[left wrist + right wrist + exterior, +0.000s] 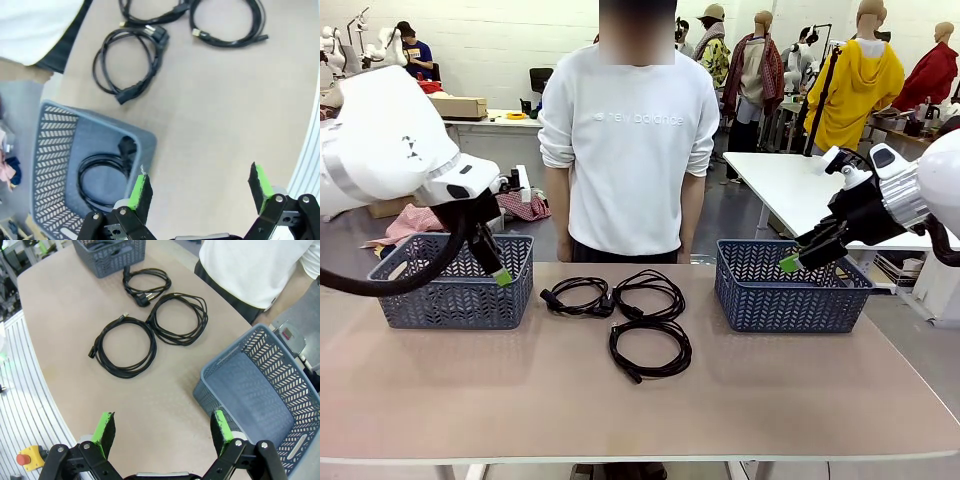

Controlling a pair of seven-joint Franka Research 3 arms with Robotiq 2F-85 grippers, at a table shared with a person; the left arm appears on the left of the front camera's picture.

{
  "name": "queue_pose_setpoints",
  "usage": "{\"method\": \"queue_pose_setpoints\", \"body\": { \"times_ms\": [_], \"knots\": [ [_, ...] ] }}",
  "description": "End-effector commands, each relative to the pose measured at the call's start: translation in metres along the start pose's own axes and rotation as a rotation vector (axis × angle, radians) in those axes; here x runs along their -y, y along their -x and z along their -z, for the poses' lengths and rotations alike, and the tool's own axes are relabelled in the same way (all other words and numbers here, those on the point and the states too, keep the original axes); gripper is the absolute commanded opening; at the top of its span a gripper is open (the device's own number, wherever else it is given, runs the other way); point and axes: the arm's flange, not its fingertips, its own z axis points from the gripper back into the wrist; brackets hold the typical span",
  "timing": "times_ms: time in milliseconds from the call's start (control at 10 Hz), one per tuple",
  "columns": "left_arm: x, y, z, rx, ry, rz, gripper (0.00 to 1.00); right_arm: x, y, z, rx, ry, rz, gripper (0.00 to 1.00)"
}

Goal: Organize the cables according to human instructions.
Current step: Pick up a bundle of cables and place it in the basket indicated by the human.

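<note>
The left claw [200, 186] is wide open and holds nothing. Right under one of its fingers [141, 192] is the left basket [47, 150]. The cable in the basket [126, 146] lies curled up inside. A bit farther out, on the table [225, 115], lies the small cable [124, 96], close to that basket. Past it are the middle cable [150, 20] and the big cable [225, 44].

The right claw [162, 434] is wide open too, with nothing in it. Next to one finger is the right basket [300, 405]. Out ahead, the big cable [125, 372] is nearest. The middle cable [175, 341] touches it, and the small cable [144, 300] is farthest.
</note>
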Motion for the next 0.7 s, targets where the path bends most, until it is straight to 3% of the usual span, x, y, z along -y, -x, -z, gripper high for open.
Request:
{"method": "queue_pose_setpoints", "body": {
  "times_ms": [0,300,600],
  "knots": [
    [0.022,0.017,-0.001,0.060,0.039,-0.008,1.00,0.002,0.000,0.001,0.017,-0.014,-0.010,1.00],
    [0.046,0.028,0.007,0.107,0.101,-0.007,1.00,0.002,0.000,0.001,0.017,-0.014,-0.010,1.00],
    [0.055,0.033,0.019,0.094,0.114,0.008,1.00,0.002,0.000,0.001,0.017,-0.014,-0.010,1.00]
  ]
}}
